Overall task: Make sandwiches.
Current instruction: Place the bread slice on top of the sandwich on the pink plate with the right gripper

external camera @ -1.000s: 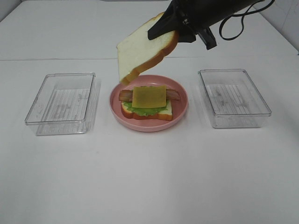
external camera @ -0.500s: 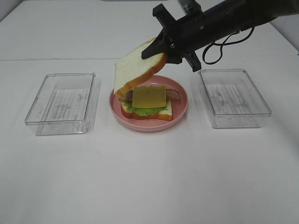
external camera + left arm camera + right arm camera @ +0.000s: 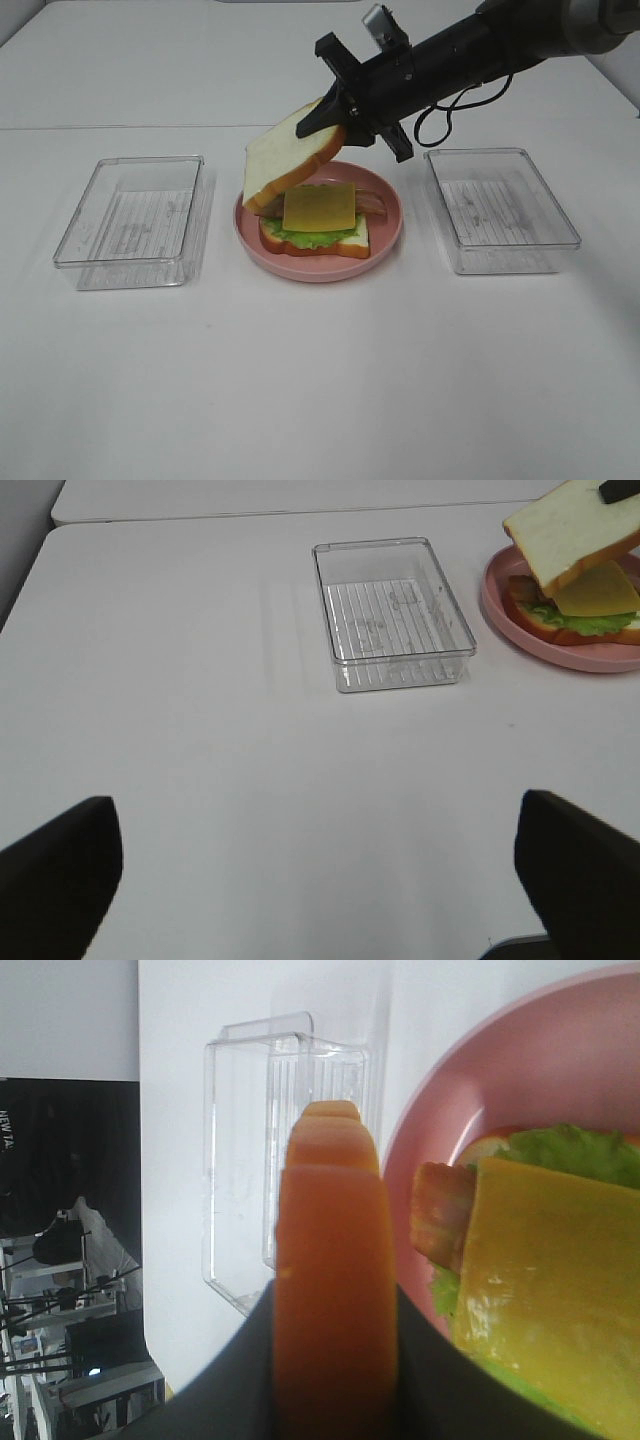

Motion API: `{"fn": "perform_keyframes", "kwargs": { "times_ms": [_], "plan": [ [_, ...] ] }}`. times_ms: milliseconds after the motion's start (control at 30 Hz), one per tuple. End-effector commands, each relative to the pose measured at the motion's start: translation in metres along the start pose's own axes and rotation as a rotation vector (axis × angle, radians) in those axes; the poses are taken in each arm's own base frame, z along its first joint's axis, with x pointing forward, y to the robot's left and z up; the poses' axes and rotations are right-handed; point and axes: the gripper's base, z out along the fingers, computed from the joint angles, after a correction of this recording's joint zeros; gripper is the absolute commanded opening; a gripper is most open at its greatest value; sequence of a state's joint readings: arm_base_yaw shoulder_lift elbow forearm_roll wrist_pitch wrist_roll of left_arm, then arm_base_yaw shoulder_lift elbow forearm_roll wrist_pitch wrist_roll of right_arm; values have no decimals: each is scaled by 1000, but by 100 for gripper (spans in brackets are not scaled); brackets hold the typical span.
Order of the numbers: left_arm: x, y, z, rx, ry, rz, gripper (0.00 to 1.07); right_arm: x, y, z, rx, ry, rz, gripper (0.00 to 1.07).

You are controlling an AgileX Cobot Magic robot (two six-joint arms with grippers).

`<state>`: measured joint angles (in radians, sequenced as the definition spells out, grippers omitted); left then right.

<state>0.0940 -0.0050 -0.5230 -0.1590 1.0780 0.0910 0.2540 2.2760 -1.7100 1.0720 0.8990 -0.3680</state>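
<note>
Sandwich, unfinished: bottom bread slice (image 3: 318,240), lettuce (image 3: 312,237), bacon (image 3: 372,203) and cheese (image 3: 319,206) are sitting on the central pink plate (image 3: 390,228). Top slice (image 3: 288,152) is being held tilted above by the right gripper (image 3: 335,115), clamped on its crust. Left gripper (image 3: 318,865) is being kept wide, empty.

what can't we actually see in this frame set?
- Bacon: exterior high view, its left end is hidden under the tilted top bread slice.
- Right gripper: in the right wrist view the slice's crust fills the gap between its fingers, and the cheese runs off the edge.
- Left gripper: left wrist view shows only dark blurred fingertips, cut off by the edges.
- One of the two trays: absent from each wrist view.
</note>
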Motion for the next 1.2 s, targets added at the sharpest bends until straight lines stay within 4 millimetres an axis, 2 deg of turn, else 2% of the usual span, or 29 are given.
{"fn": "perform_keyframes", "kwargs": {
  "times_ms": [33,200,433,967,1000,1100,1133,1167,1200],
  "plan": [
    [1,-1,-2,10,-20,-7,100,0,-6,4,6,23,15,0],
    [1,-1,-2,10,-20,-7,100,-3,-11,9,16,23,12,0],
    [1,-1,-2,10,-20,-7,100,-6,-24,4,15,38,62,0],
    [1,-1,-2,11,-20,-8,100,-4,-33,8,36,63,82,0],
    [1,-1,-2,11,-20,-8,100,-4,-33,8,35,62,87,6],
    [1,-1,-2,11,-20,-8,100,-4,-33,8,37,65,87,12],
    [1,-1,-2,11,-20,-8,100,-3,-34,8,43,72,84,26],
    [1,-1,-2,11,-20,-8,100,-3,-34,8,47,77,79,35],
    [1,-1,-2,11,-20,-8,100,-3,-34,8,47,77,79,35]
  ]
}}
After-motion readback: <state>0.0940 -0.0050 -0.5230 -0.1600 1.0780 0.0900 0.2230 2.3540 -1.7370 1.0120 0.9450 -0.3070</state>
